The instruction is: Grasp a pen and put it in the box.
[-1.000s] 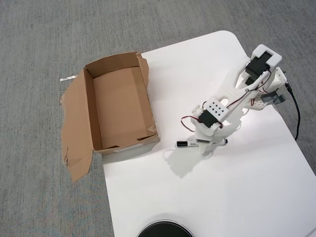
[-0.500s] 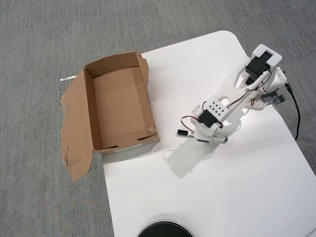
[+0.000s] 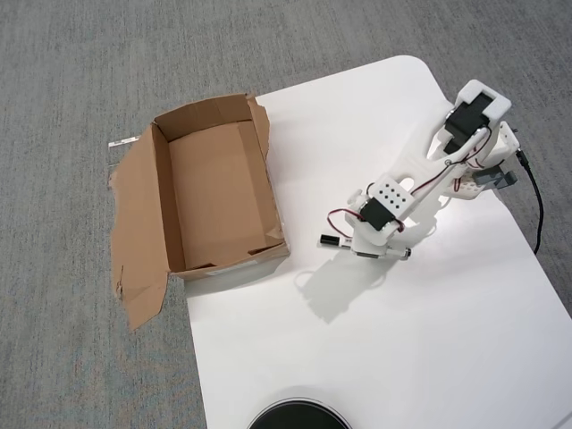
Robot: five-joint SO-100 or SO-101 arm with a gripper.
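In the overhead view the pen (image 3: 332,239) shows only as a black cap sticking out left of the white gripper (image 3: 366,251) and a small dark tip (image 3: 407,254) on its right. The barrel is hidden under the gripper, which is shut on the pen. Their shadow falls on the table below them, and the pen is still at the surface. The brown cardboard box (image 3: 219,192) lies open and empty to the left, at the table's edge. Its large torn flap (image 3: 138,241) is splayed out over the carpet. The gripper is about a pen's length right of the box.
The white table (image 3: 402,340) extends right of and below the arm. A black round object (image 3: 298,416) pokes in at the bottom edge. A black cable (image 3: 537,210) runs down from the arm's base (image 3: 483,161) at the right edge. Grey carpet surrounds the table.
A second ago the pen lay on the table with its white barrel showing below the gripper. It has since shifted slightly up the picture, and the barrel is now covered.
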